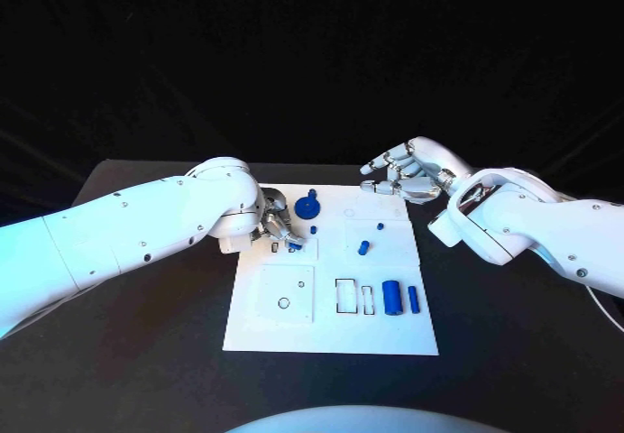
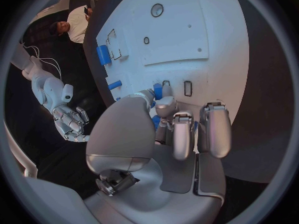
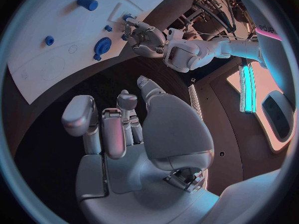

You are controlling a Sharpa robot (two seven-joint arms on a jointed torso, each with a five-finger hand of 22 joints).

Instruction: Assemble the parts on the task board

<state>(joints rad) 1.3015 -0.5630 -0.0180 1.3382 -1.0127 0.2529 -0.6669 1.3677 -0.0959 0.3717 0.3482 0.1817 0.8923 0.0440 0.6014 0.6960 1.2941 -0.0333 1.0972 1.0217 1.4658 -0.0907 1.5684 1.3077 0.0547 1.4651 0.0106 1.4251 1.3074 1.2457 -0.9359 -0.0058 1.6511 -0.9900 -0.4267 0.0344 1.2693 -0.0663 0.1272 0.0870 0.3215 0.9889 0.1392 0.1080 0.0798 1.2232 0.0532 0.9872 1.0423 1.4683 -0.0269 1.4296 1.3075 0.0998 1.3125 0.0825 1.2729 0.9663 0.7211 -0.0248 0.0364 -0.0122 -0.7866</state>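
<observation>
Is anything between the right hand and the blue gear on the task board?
Nothing visible. The right hand hovers open past the task board's far edge; the blue gear lies uncovered, with bare board between them.

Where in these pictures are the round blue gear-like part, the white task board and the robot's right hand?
Round blue gear-like part (image 1: 306, 207): head view, on its round top face.
White task board (image 1: 332, 334): head view, on a bare patch near its front edge.
Silver right hand (image 1: 406, 171): head view, on the middle of the hand.

We see a robotics lab: a matte black bench (image 1: 156, 361) carrying a flat white rectangular task board (image 1: 390, 316), with dark surroundings.
</observation>
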